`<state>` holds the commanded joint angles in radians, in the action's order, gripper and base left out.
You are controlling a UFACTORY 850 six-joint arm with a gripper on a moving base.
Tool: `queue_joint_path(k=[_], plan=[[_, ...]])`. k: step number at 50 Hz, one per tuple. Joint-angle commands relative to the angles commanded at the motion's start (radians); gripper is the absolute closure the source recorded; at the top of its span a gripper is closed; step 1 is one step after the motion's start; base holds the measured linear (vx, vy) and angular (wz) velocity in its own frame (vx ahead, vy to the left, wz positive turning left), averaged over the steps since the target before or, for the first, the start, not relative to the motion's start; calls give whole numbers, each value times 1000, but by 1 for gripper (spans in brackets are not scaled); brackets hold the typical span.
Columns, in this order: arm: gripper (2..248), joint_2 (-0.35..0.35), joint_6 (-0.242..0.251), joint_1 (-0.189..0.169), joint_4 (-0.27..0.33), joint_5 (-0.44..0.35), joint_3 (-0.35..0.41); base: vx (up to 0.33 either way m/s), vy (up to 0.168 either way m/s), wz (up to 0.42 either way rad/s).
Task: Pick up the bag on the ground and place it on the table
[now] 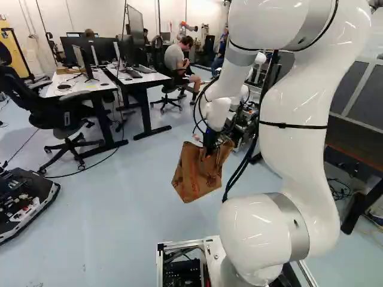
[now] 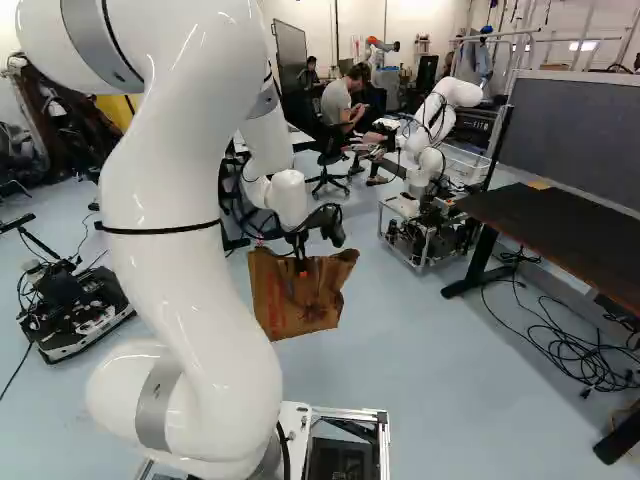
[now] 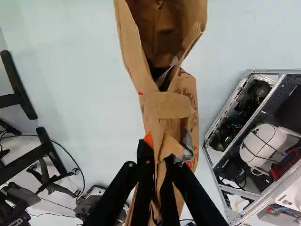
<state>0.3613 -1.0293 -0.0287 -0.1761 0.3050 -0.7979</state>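
**Bag (image 2: 320, 302) hanging clamped in your gripper (image 2: 302, 266), above the floor**

You are holding the brown paper bag in the air over the pale floor (image 1: 119, 197), with both fingers closing on its creased rim from two sides. It is hanging well apart from the dark table (image 2: 570, 220) on the right and from the white desks (image 1: 78, 84) on the far left.

The bag's paper is hiding most of the fingers in the left base view. In the wrist view, the fingers are covering part of the bag, its bottom is staying out of sight, and the far end of its mouth is running out of the picture. Folds and shadow are masking the inside; something greyish is showing beside the pinched paper, but you cannot tell what it is.

The mouth is facing up, gaping ahead of the fingers and narrowing toward them. The rim's long axis is running roughly in line with the gripper, from under the fingers to well ahead. In the left base view the body is tilting, a lower corner pointing down; in the right base view it is hanging more squarely, its right upper edge flaring outward.

Red print is showing on the paper, broken up by creases.
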Motion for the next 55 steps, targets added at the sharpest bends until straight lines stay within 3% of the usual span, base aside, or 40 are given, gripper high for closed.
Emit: queue_joint_path(k=[29, 55], plan=[[229, -90, 0, 1, 0, 31, 0, 0, 0, 0], [229, -143, 0, 3, 0, 115, -34, 0, 0, 0]])
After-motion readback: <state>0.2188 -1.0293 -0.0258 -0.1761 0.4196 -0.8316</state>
